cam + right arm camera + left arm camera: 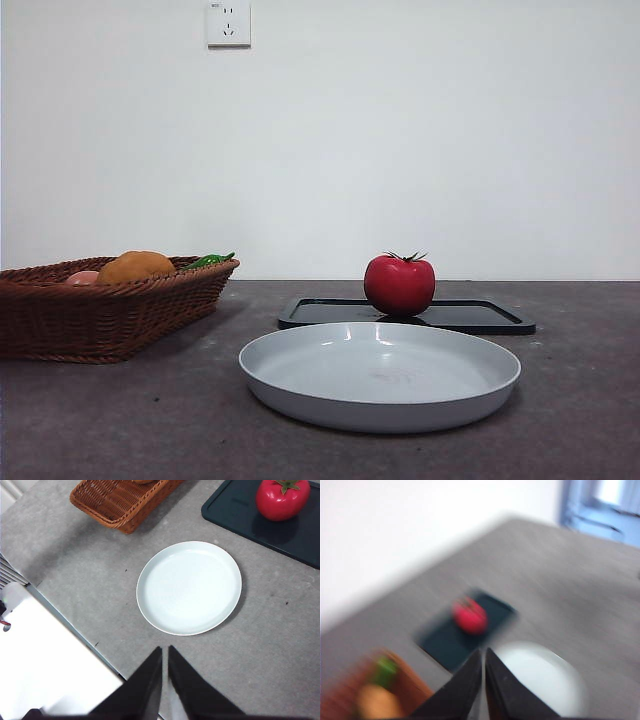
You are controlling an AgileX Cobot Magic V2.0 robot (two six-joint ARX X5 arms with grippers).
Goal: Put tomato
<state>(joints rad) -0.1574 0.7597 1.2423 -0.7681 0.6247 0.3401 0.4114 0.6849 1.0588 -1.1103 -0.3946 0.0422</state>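
Tomato (399, 286): upright on dark tray (480, 316) toward counter's far edge, unheld.
Plate (380, 375): empty, likely target.
Left gripper (484, 661), right gripper (164, 660): jaws clenched, empty, aloft.

tomato (399, 285) on tray (490, 316) — behind plate (380, 375)

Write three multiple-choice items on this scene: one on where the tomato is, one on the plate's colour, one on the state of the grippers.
1. The tomato sits on:
A. the black tray
B. the plate
C. the wicker basket

2. The plate is:
A. black
B. pale grey-white
C. red

3. The left gripper and right gripper are:
A. both shut, holding nothing
B. both wide open
C. shut on the tomato

Answers: 1 A, the tomato stands on the tray behind the plate. 2 B, as front and right wrist views show. 3 A, each pair of jaws meets, tomato far off.
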